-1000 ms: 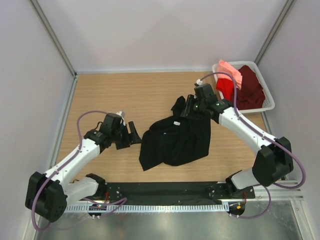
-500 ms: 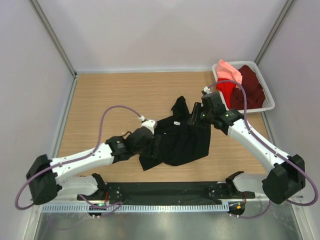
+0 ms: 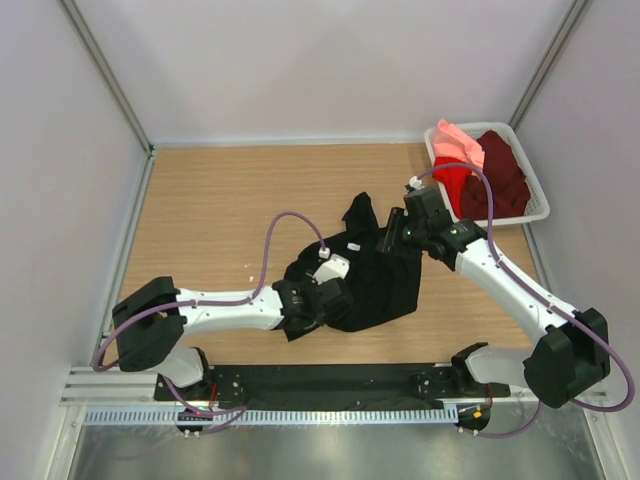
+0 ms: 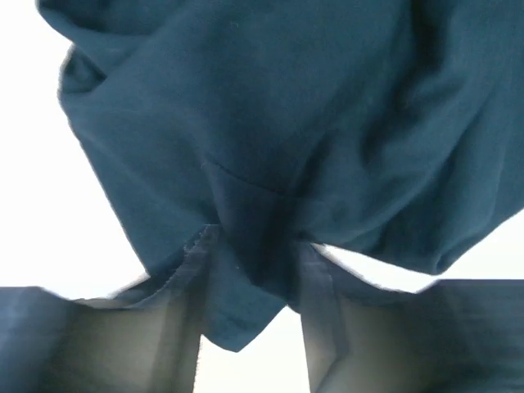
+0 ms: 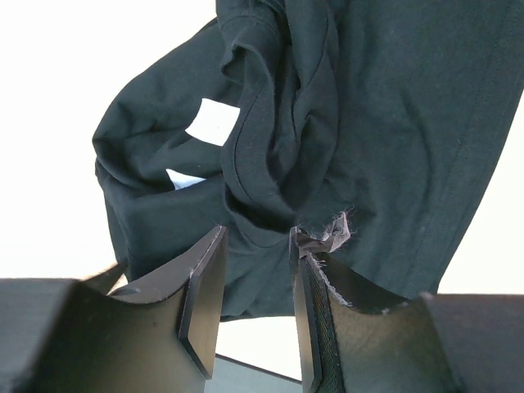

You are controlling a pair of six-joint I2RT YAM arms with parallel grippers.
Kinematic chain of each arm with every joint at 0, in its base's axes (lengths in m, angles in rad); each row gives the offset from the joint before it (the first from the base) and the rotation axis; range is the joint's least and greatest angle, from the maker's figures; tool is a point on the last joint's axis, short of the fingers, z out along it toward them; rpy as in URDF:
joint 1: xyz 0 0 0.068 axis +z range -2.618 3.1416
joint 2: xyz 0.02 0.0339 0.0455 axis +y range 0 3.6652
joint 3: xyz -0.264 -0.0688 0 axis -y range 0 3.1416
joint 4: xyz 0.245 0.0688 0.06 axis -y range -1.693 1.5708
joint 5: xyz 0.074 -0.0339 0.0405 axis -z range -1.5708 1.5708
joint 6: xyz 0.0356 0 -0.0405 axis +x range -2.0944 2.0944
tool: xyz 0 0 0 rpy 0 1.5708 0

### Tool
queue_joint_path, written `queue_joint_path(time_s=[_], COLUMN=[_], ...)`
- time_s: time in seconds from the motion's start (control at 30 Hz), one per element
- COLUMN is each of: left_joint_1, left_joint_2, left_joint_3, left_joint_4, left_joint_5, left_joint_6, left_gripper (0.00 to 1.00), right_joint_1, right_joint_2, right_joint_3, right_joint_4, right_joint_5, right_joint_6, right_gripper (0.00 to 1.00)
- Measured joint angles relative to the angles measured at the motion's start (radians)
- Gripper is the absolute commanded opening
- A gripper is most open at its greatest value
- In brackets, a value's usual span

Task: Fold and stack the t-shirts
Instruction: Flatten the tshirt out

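one crumpled black t-shirt (image 3: 385, 285)

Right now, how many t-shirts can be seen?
4: black t-shirt on the table; salmon-pink shirt, red shirt and maroon shirt in the white basket. More may hide beneath.

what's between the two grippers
Only bunched black shirt cloth spans from left gripper to right gripper, as the top view shows.

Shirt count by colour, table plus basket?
black t-shirt, on the table: 1
salmon-pink t-shirt, in the basket: 1
red t-shirt, in the basket: 1
maroon t-shirt, in the basket: 1
Total: 4
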Motion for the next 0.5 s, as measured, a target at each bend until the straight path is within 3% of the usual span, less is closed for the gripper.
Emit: queue_joint_path(time_s=[0.07,0.1,0.2,0.37,0.5], left_joint_1=[0.003,0.008,0.046,0.216,0.497], left_joint_2=[-0.002,-0.007,-0.039,-0.161,-0.3], left_joint_3=[0.011,0.012,0.012,0.012,0.012], left_joint_4=[-0.012,-0.016,-0.037,-0.085,-0.105], left_joint_5=[-0.039,-0.053,-0.059,-0.035,0.092], left_joint_6=[0.002,0.0,0.003,-0.015,-0.038], left_gripper=[0.09,0.01,0.0,0.0,0.0], right_joint_1=[-0.003,-0.005,-0.005,-0.005,-0.005], right_joint_2=[0.0,0.0,0.0,0.0,0.012], right_joint_3=[0.0,0.0,0.0,0.0,-0.003], right_joint_4=[0.0,0.0,0.002,0.003,0.008], right_joint_5=[0.002,0.003,0.002,-0.002,-0.011], right_joint_6=[0.0,0.0,0.0,0.0,-0.004], right_gripper=[0.43,0.43,0.43,0.44,0.45])
